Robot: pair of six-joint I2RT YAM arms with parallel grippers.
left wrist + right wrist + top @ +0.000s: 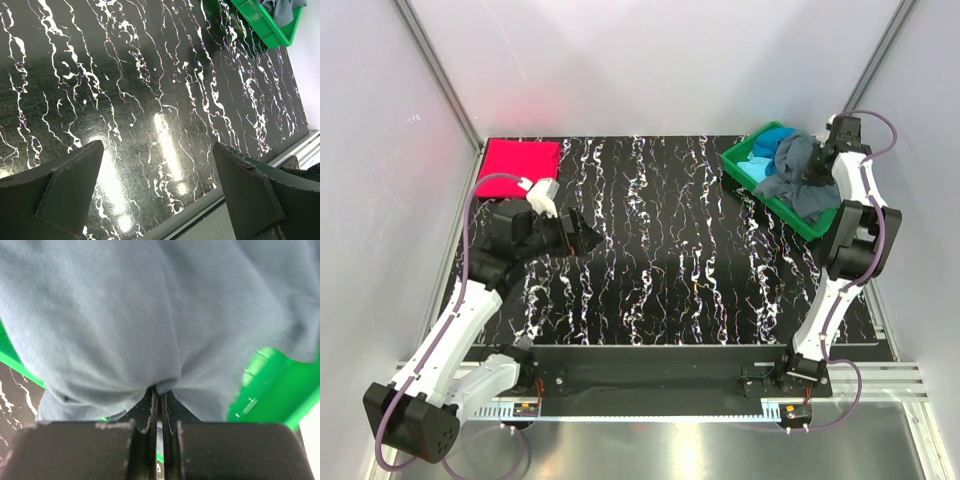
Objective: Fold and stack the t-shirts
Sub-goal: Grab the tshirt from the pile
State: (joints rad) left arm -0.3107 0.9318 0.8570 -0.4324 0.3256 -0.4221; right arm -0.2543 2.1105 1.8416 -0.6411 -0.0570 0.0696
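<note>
Green tray (742,162) sits at the far right corner of the black marbled bench (670,260), slightly angled.

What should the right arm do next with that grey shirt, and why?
Probably lift the grey-blue shirt out of the green tray toward the table. The right gripper is shut on a pinch of its cloth while it lies in the tray, and the left gripper is open.
</note>
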